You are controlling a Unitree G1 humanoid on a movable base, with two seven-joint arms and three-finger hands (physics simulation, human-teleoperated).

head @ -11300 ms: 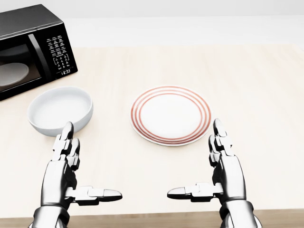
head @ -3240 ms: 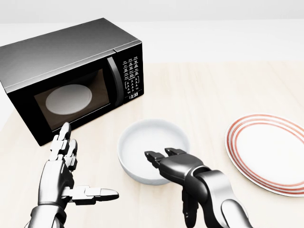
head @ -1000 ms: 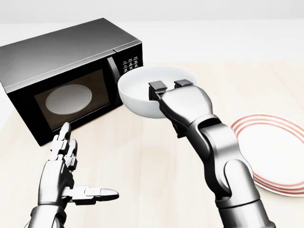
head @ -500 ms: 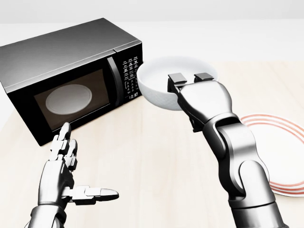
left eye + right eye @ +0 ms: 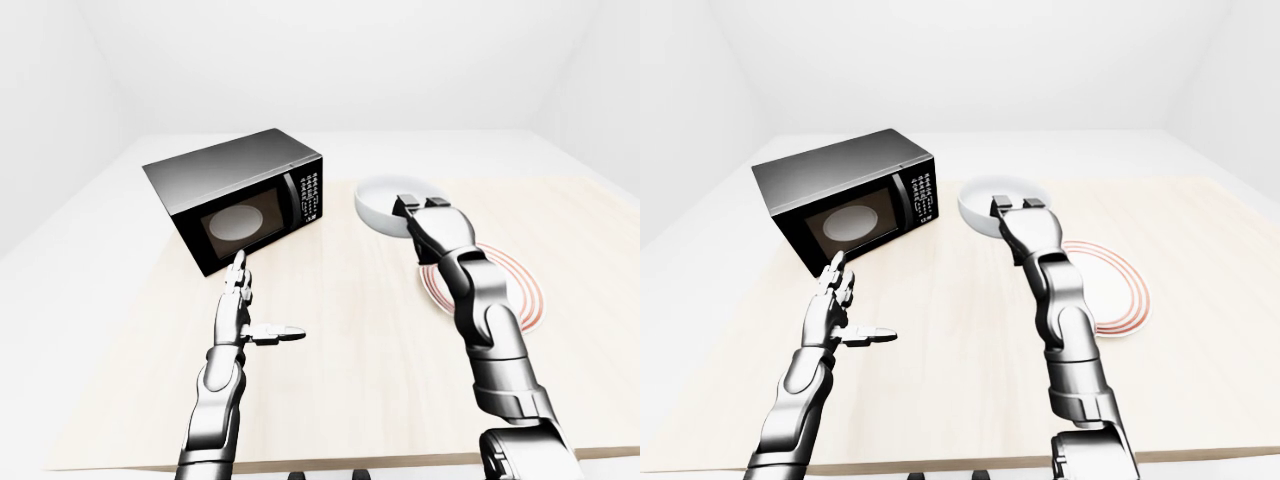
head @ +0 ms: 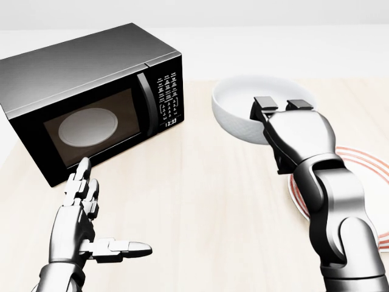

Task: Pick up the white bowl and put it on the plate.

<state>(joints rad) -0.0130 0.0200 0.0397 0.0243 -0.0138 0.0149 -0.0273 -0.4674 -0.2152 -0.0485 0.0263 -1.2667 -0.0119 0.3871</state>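
Note:
My right hand [image 6: 281, 107] is shut on the near rim of the white bowl [image 6: 243, 106] and holds it in the air above the table, left of the plate. The red-ringed white plate [image 5: 1118, 290] lies flat on the table at the right; in the head view my right forearm hides most of the plate [image 6: 368, 159]. My left hand [image 6: 91, 216] is open and empty, low at the left, with its thumb pointing right.
A black microwave [image 6: 91, 91] with a closed door stands at the upper left of the wooden table [image 6: 200, 201]. The table's near edge shows at the bottom of the left-eye view [image 5: 330, 462].

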